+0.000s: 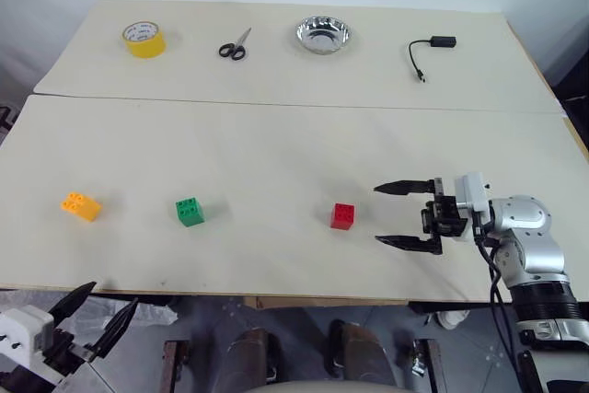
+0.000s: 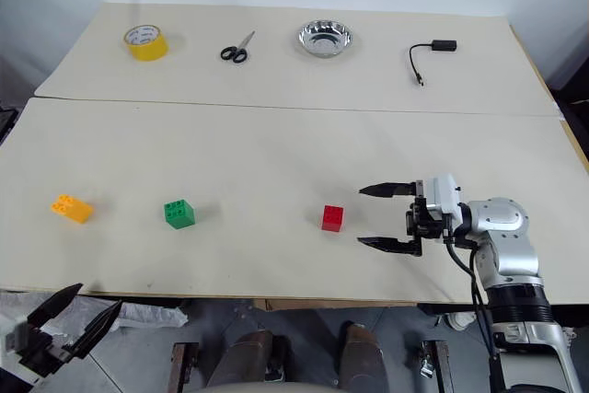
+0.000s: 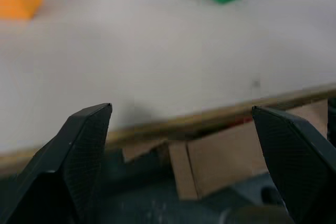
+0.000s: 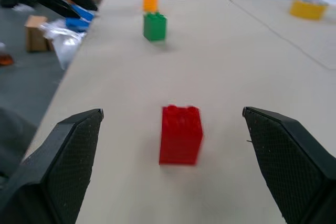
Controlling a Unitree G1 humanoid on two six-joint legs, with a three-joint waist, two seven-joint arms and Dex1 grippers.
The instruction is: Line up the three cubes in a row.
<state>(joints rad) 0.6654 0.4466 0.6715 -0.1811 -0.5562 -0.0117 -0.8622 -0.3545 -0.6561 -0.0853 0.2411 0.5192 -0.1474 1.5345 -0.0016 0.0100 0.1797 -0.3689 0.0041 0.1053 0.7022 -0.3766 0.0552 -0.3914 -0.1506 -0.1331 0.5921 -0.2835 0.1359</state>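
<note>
While all three bricks sit on the table: orange-yellow brick (image 1: pixel 81 206) at 9 o'clock | green brick (image 1: pixel 190 212) centre-left | red brick (image 1: pixel 343 216) at 3 | left gripper (image 1: pixel 99 313) off near edge, jaws wide, empty | right gripper (image 1: pixel 403 214) beside red, jaws wide, empty | row not yet complete; next: left gripper reaches for green.

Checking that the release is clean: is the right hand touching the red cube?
Apart. In the left eye view, bare table shows between the right hand, fingers open, and the red cube.
</note>
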